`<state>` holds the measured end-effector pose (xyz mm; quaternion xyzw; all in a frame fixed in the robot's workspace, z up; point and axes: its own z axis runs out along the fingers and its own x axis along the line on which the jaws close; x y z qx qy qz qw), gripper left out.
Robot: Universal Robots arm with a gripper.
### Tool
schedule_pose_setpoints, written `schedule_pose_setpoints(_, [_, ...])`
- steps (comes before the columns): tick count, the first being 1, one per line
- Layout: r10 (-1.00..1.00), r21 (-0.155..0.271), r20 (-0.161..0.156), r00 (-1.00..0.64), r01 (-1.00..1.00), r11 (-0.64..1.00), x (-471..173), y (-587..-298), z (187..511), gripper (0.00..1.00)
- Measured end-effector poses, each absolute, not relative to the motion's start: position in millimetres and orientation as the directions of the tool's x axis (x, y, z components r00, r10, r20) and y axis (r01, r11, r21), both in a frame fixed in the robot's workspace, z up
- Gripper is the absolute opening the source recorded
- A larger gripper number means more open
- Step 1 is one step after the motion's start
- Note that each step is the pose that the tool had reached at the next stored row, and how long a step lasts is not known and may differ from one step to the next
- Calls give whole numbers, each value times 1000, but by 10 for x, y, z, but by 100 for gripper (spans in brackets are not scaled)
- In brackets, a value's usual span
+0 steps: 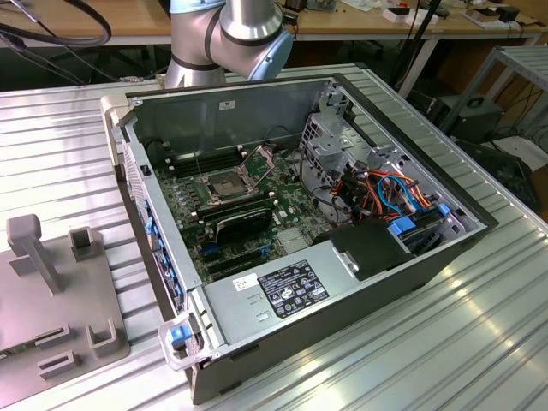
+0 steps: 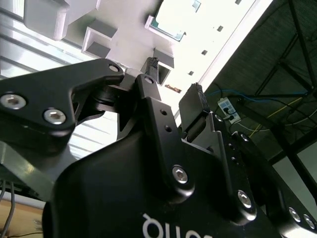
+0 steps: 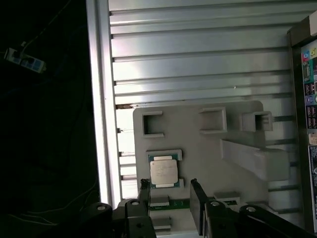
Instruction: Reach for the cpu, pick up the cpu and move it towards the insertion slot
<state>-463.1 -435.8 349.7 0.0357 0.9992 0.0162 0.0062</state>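
Observation:
The cpu (image 3: 163, 172) is a thin, pale square chip lying flat in a nest on the grey fixture plate (image 3: 198, 148). In the first wrist view my gripper (image 3: 171, 194) is open, and its two black fingertips (image 3: 145, 188) stand just short of the chip, one to each side of its line, with nothing between them. In the second wrist view the cpu (image 2: 168, 22) lies beyond the open gripper (image 2: 173, 82). In the exterior view the insertion slot (image 1: 224, 185) sits on the motherboard inside the open computer case (image 1: 428, 274), with its metal plate hinged up.
The fixture plate (image 1: 51, 300) carries a tall post (image 1: 34, 250) and small brackets (image 3: 213, 120). The ribbed metal table (image 3: 198, 59) ends at an edge (image 3: 101, 99) near the chip. The case holds a black finned card (image 1: 244, 223), a power-supply box (image 1: 291, 287) and a drive cage (image 1: 330, 141).

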Motion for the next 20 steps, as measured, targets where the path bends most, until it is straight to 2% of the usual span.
schedule_pose_setpoints(8, [72,33,-11,-997,71,997,-4631,-4358,3494,46])
schedule_pose_setpoints(9, [72,33,-11,-997,71,997,-4631,-4358,3494,53])
schedule_pose_setpoints(11, [72,33,-11,-997,71,997,-4631,-4358,3494,54])
schedule_pose_setpoints(12, [71,33,-11,-997,71,997,-4631,-4358,3493,60])
schedule_pose_setpoints(20, [72,33,-11,-997,71,997,-4631,-4358,3491,60])
